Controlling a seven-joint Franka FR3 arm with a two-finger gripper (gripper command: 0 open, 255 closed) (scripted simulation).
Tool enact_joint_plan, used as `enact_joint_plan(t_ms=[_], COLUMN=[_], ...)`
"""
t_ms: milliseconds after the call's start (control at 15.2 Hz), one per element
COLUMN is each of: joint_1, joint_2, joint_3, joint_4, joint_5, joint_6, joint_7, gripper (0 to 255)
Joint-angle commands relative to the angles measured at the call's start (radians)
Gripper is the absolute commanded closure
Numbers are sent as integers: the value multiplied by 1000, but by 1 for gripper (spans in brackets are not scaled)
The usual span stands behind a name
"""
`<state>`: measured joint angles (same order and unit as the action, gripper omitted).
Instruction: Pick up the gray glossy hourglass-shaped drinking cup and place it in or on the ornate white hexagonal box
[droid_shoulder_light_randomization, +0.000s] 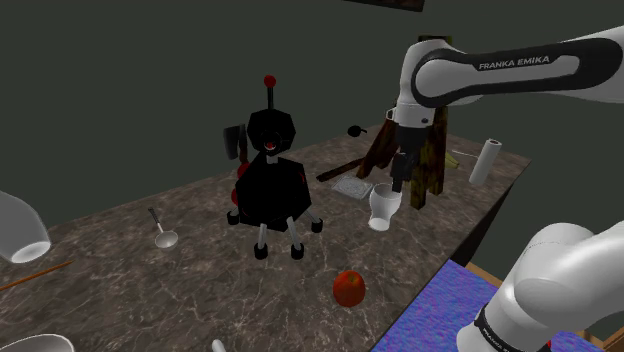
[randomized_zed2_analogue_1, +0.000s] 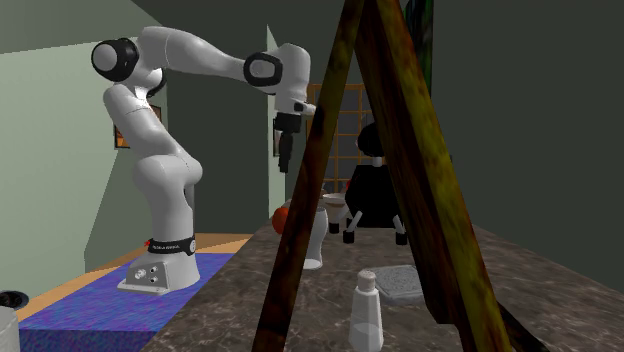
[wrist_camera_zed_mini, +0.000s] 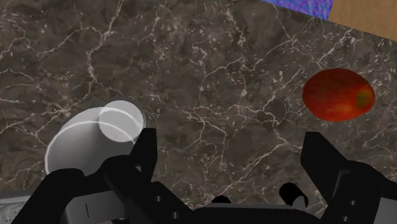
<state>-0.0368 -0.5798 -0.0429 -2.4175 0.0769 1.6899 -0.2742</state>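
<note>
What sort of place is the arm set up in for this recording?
Probably a room in a house, perhaps a kitchen: a dark marbled counter carries a ladle and a red fruit, and plain green walls stand behind.

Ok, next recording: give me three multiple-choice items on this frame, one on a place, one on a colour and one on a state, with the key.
1. Where is the cup relative to the tool?
A. Clasped between its fingers
B. On the marble counter, outside the gap, beside one finger
C. On the floor

2. What colour is the round fruit?
A. Red
B. Green
C. Blue

3. How is the tool?
A. Shut on the cup
B. Shut on nothing
C. Open

Key: B, since the wrist view shows the cup beside one of the fingers, not between them. A, since the fruit is red-orange. C, since the fingers stand wide apart with bare counter between them.
</note>
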Motion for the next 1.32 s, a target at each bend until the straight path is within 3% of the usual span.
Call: enact_joint_plan(t_ms=[0, 528, 990, 1254], joint_1=[-7, -23, -19, -18], joint_2=[58, 335, 357, 359], joint_3=[-24, -99, -96, -95], joint_4=[5, 90, 13, 7], joint_5=[-7, 6, 15, 16], joint_6=[49, 222, 320, 328], joint_7=[-36, -170, -175, -175], gripper=[0, 0, 0, 0])
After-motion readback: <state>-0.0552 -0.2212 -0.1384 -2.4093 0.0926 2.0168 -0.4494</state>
